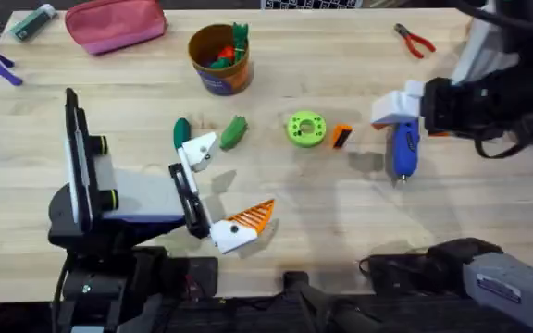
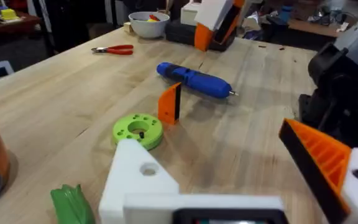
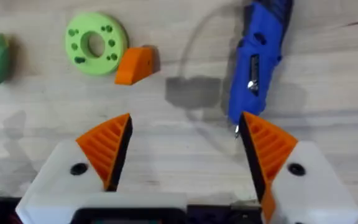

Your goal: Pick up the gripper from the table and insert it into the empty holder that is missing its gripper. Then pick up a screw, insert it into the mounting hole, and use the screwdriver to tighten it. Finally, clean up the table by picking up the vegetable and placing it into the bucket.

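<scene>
Pale wood table (image 1: 359, 240), cluttered benches behind.
I see my right gripper (image 3: 182, 158) spread, holding nothing, near the green disc (image 1: 305, 129); the orange gripper (image 1: 341, 136) lies beside it, the screwdriver (image 1: 403, 148) beyond. Left wrist view adds a white bowl (image 2: 148, 23).

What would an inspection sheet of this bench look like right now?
Surface: wooden table, no spills seen.
Job's things: orange gripper piece beside green disc; holder bare; screwdriver lying flat; vegetable loose; bucket upright.
Clutter: pliers, pink pouch, white bowl.
Grippers: left gripper open; right gripper open, near the screwdriver.
Cables: dark loop by right arm.
Surroundings: cluttered bench behind.
</scene>
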### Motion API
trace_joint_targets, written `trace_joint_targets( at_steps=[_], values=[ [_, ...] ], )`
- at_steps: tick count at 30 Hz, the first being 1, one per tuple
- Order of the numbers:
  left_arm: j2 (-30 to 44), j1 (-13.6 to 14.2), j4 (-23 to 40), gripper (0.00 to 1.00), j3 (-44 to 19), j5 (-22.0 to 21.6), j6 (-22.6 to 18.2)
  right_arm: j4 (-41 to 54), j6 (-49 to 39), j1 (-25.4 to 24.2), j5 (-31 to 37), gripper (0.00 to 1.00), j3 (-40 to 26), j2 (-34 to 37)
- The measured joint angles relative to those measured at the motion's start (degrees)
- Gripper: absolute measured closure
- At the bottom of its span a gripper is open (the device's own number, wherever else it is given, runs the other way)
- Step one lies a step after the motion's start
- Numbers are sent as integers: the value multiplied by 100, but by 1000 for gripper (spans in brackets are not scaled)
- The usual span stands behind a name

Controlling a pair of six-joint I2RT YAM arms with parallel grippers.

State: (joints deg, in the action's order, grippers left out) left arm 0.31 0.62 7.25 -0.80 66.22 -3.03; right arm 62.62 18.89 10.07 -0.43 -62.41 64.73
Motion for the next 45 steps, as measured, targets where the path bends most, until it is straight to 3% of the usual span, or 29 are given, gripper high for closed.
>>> trace_joint_targets(
  at_steps=[8,14,37,45],
  values=[
    [-1,0,0,15,0,0,0,318,747,789,131,9,-814,895],
    [-1,0,0,15,0,0,-1,429,1090,1110,166,9,-1219,1614],
    [1,0,0,15,0,0,0,7,1585,1478,536,21,-1276,2993],
    [-1,0,0,15,0,0,0,-189,1587,1506,536,105,-1276,3311]
  ],
)
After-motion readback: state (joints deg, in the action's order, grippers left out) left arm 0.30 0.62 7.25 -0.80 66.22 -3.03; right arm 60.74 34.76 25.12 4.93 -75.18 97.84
